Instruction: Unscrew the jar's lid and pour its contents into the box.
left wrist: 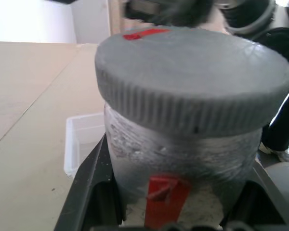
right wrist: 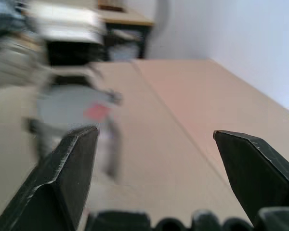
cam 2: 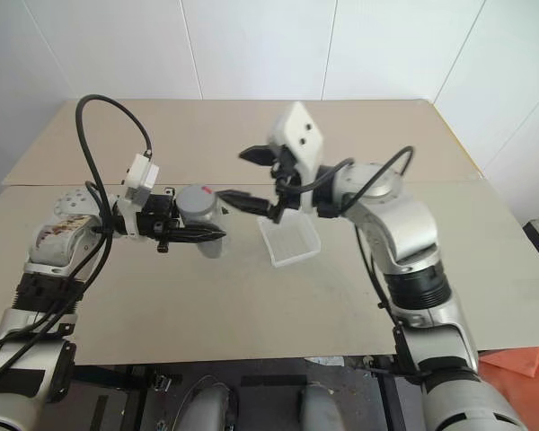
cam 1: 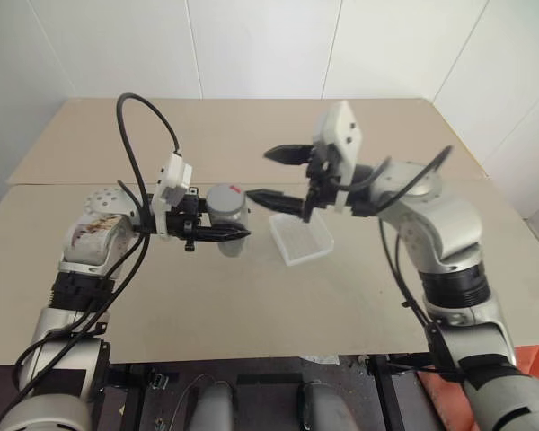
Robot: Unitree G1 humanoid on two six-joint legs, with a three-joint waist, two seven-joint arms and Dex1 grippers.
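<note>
1. You have a wide, flat tan tabletop [cam 1: 207, 305] of matte board, with a straight seam [cam 1: 90, 184] crossing it.
2. Behind it stands a plain white panelled wall [cam 1: 251, 45].

The table [cam 1: 251, 296] has a plain beige top. A straight seam [cam 1: 63, 184] crosses it from side to side in the upper half of the frame, separating a nearer panel from a farther one. Behind the table stands a white wall [cam 1: 269, 45] made of large panels with thin vertical joints. Dark floor [cam 1: 269, 373] shows under the near table edge at the bottom of the frame. Lighting is even and soft.
</note>
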